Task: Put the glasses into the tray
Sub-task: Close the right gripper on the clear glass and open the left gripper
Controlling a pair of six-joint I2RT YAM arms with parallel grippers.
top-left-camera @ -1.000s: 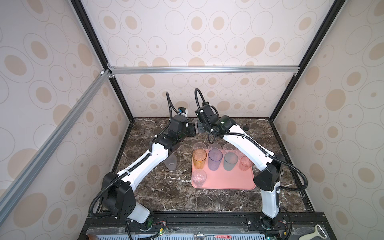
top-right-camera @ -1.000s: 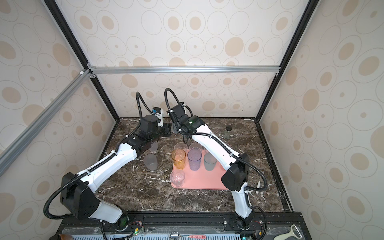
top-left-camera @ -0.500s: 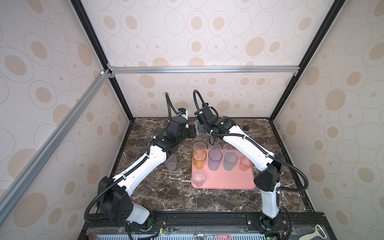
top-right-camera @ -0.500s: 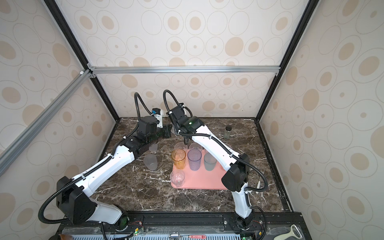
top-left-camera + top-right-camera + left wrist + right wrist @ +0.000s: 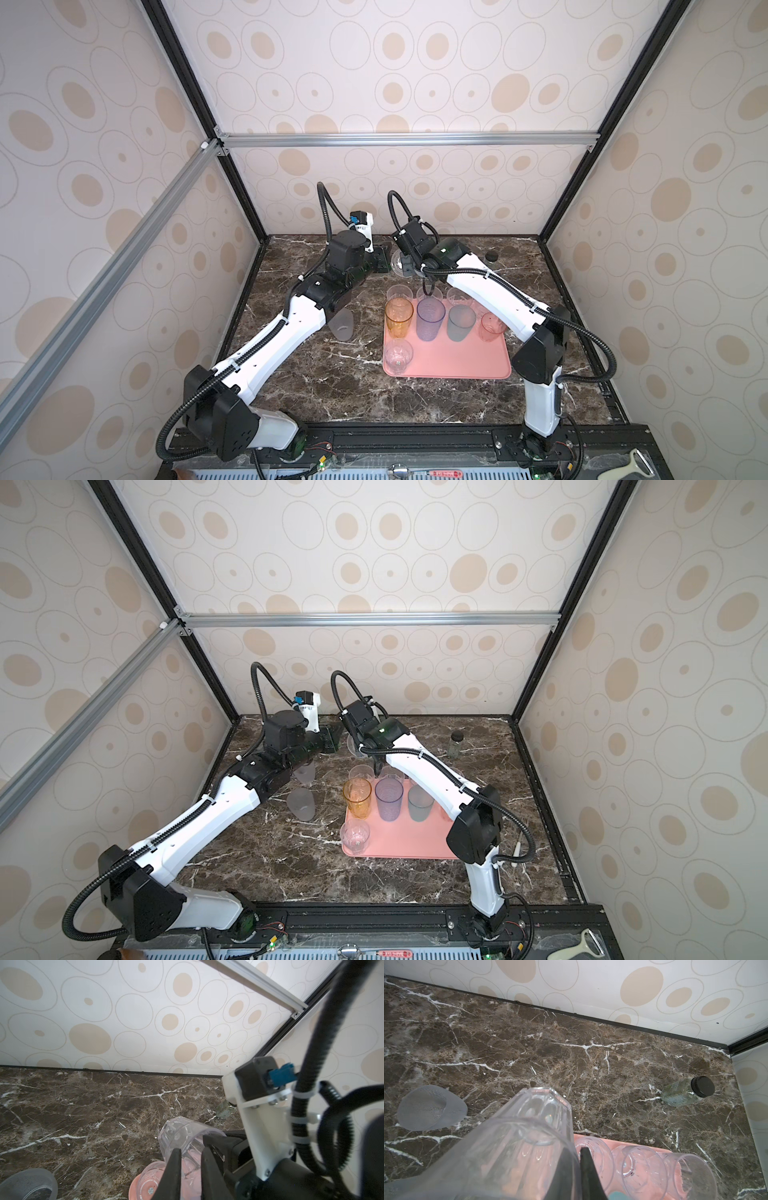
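Grip murky in top views; right claw (image 5: 576,1151) tight on clear glass (image 5: 529,1126), left claw (image 5: 191,1153) ajar.

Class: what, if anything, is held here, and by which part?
The right pincer pinches the clear faceted glass by its rim wall. The left pincer is empty.

Black-lidded jar (image 5: 456,746) upright on marble tabletop (image 5: 291,854)

The left gripper (image 5: 190,1154), slightly parted, is empty beside a tilted clear glass (image 5: 178,1136); tray (image 5: 134,1188), 1 frosted glass (image 5: 29,1184) nearby.
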